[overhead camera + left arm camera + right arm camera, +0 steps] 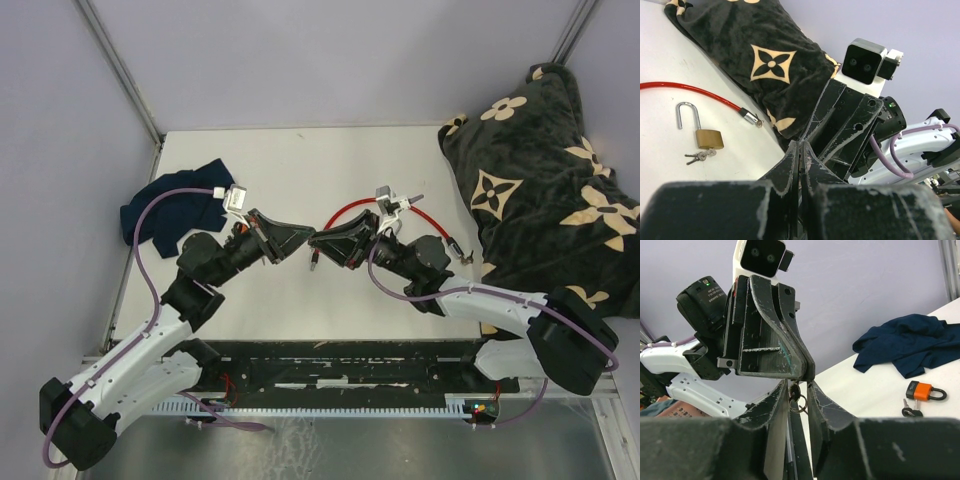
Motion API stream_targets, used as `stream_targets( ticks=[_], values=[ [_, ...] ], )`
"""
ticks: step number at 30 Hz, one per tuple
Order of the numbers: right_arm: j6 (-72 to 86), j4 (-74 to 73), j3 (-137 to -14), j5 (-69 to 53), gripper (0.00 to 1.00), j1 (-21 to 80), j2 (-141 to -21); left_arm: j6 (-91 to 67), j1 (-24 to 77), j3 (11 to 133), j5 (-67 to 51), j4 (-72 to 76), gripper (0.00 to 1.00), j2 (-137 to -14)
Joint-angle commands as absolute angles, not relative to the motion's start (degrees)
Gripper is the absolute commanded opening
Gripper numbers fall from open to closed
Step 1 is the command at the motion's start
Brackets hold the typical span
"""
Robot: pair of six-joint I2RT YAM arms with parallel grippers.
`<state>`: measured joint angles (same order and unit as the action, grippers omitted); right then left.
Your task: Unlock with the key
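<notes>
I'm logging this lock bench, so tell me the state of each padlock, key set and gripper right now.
left gripper: shut on a key set, which dangles from its tips.
right gripper: open, fingers either side of that key set.
brass padlock: shackle open, lying flat.
orange padlock: shackle closed, lying flat.

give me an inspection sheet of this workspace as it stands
surface: white table, no spills seen
job's things: brass padlock, shackle open, key bunch beside it; orange padlock, shackle shut, dark keys beside it; key hanging at the claw tips
clutter: blue cloth far left; black blanket right; red cable mid-table
grippers: left claw shut on the key; right claw fingers either side of it, grip unclear
cables: purple cable along each arm
surroundings: lilac walls, metal corner posts, part of a person and some clutter beyond the table
</notes>
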<state>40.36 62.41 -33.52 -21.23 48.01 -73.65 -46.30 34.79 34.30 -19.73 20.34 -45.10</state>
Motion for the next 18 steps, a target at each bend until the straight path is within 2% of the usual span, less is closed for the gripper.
stream_targets(
  ticks=[1,8,12,16,18],
  values=[
    [43.6,69.3,-35.3,-24.1,0.27,47.4,-74.5,-47.8,34.8,34.1,-19.5,23.1,0.03,-44.3],
    [45.5,70.7,-35.5,-25.3,0.17,47.0,-76.0,-48.2,34.7,33.9,-18.6,23.5,0.03,-44.3],
    [46.5,70.7,-35.6,-25.9,0.02,46.7,-76.7,-48.3,34.7,33.4,-18.0,23.5,0.03,-44.5],
    [47.2,70.8,-35.2,-26.2,0.02,46.0,-77.2,-47.9,34.7,33.5,-16.5,22.2,0.04,-44.6],
    [47.4,71.2,-34.5,-26.1,0.02,45.5,-77.2,-46.8,34.7,34.2,-15.0,19.5,0.13,-44.6]
  ],
)
